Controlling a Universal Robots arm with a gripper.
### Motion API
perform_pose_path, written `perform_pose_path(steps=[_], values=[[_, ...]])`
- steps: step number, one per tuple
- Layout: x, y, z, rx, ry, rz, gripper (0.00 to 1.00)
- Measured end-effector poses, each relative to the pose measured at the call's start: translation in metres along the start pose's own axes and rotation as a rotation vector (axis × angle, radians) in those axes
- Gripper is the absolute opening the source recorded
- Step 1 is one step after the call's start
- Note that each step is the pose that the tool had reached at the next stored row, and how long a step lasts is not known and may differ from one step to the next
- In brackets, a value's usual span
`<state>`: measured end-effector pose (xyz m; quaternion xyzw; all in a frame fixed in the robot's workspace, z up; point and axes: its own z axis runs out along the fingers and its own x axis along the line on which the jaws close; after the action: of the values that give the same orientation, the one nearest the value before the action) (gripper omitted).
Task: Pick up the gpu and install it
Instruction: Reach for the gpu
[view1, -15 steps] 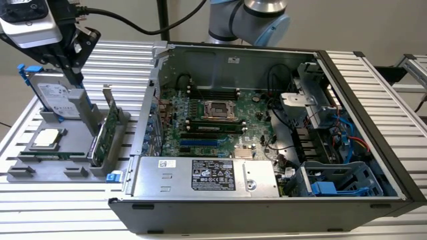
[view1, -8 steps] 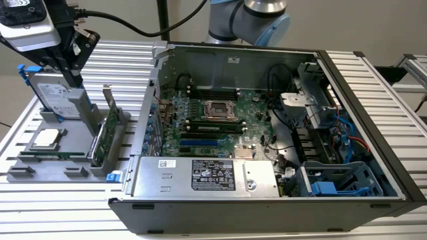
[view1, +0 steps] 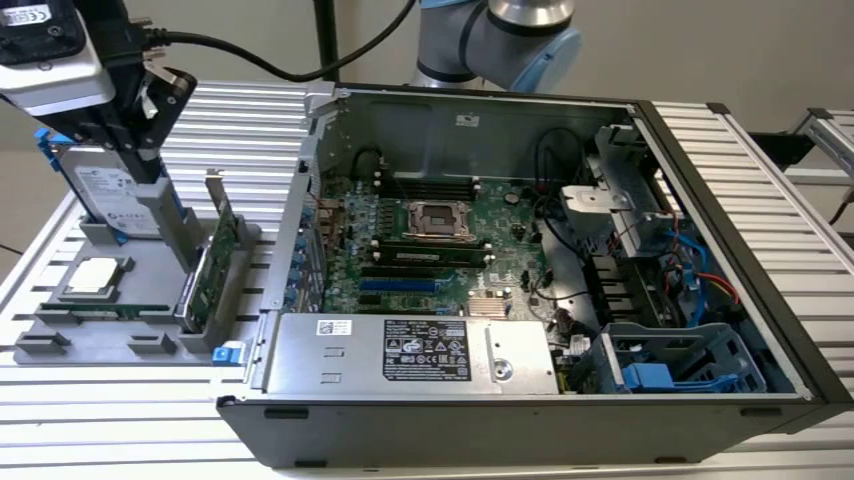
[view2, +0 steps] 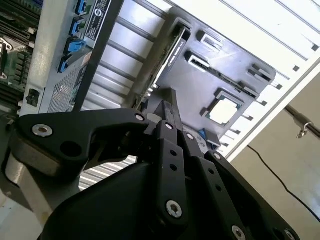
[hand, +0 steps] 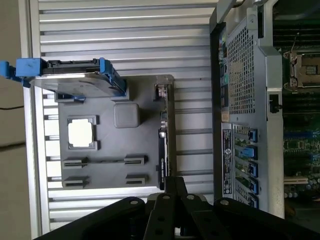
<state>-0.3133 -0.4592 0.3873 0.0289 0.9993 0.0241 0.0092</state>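
Green gpu (view1: 210, 260) upright in grey tray (hand: 112, 145); closed, empty gripper (hand: 175, 180) hovers near, not touching.

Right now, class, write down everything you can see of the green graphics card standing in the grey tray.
The green circuit-board graphics card stands upright on its long edge in a slot of the grey plastic holder tray, beside the open black computer case. A silver metal bracket runs up one end. In both wrist views it appears edge-on, thin and dark. Only the tray visibly touches it; the black gripper hovers close by, seemingly clear of it.
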Motion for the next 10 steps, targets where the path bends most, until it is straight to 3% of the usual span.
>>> perform_pose_path(steps=[10], values=[[-0.0007,-0.0122,0.0002,-0.0001,-0.0001,0.000,0.00]])
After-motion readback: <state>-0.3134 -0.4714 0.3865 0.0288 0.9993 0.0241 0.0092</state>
